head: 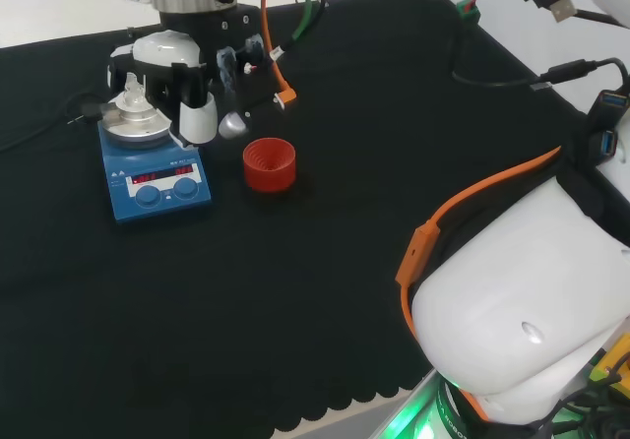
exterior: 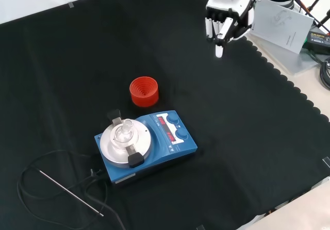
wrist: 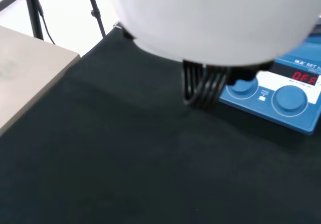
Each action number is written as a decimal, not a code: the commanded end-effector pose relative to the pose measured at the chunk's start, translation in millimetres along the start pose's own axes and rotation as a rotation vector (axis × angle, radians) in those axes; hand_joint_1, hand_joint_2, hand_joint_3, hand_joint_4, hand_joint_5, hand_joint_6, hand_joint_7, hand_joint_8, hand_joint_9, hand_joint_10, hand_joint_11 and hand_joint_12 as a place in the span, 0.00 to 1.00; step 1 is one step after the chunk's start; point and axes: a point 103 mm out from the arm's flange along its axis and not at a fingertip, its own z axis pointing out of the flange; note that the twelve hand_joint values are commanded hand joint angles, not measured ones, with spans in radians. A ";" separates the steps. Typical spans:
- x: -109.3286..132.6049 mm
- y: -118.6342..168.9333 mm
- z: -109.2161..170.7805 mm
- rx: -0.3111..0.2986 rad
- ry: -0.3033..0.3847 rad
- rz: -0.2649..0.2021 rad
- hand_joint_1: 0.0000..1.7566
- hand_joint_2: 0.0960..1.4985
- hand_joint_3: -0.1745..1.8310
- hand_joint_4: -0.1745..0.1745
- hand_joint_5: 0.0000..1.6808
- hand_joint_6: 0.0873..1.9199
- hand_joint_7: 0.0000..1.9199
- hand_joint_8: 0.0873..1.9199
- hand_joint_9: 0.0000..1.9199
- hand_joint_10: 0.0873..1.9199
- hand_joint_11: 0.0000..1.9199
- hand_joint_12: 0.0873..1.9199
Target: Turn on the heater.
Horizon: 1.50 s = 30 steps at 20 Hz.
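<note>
Two round blue knobs [exterior: 176,127] sit on the sloped panel of the heater [exterior: 147,146], and I have touched neither, so I judge the task barely begun. Going by the front view, nearest the camera a thin metal rod [exterior: 71,193] and a looping black cable [exterior: 31,189] lie on the cloth-covered surface [exterior: 247,152], left of the heater. The heater, a blue box with a round silver plate [exterior: 125,142], stands just beyond them; a small clear glass piece [exterior: 123,131] rests on the plate. Just behind it stands a red ribbed ring [exterior: 144,91], close but apart. Farthest off, at the upper right, my robot hand [exterior: 225,14] hangs above the surface with its fingers relaxed and pointing down, holding nothing, well apart from the heater. What is left, I think: the whole reach across, then working a knob. The red display [wrist: 304,76] is cut off in the wrist view. What the glass piece is, I cannot make out.
</note>
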 end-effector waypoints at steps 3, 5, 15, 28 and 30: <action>14.7 7.5 7.2 0.028 0.012 0.000 0.83 0.14 0.84 0.31 0.09 0.31 0.65 0.69 0.78 0.55 0.63 0.53; 15.9 11.5 8.4 0.039 0.006 0.001 0.84 0.14 0.84 0.31 0.08 0.30 0.65 0.69 0.78 0.55 0.63 0.53; 10.7 27.3 17.6 0.078 -0.004 0.007 0.84 0.14 0.84 0.34 0.09 0.23 0.65 0.70 0.78 0.56 0.63 0.53; -27.7 42.5 31.6 0.151 -0.022 0.079 0.89 0.29 0.69 0.33 0.12 0.19 0.80 0.74 0.83 0.66 0.63 0.60; -34.8 44.8 33.6 0.151 -0.020 0.100 0.89 0.29 0.70 0.33 0.12 0.18 0.80 0.74 0.83 0.67 0.63 0.61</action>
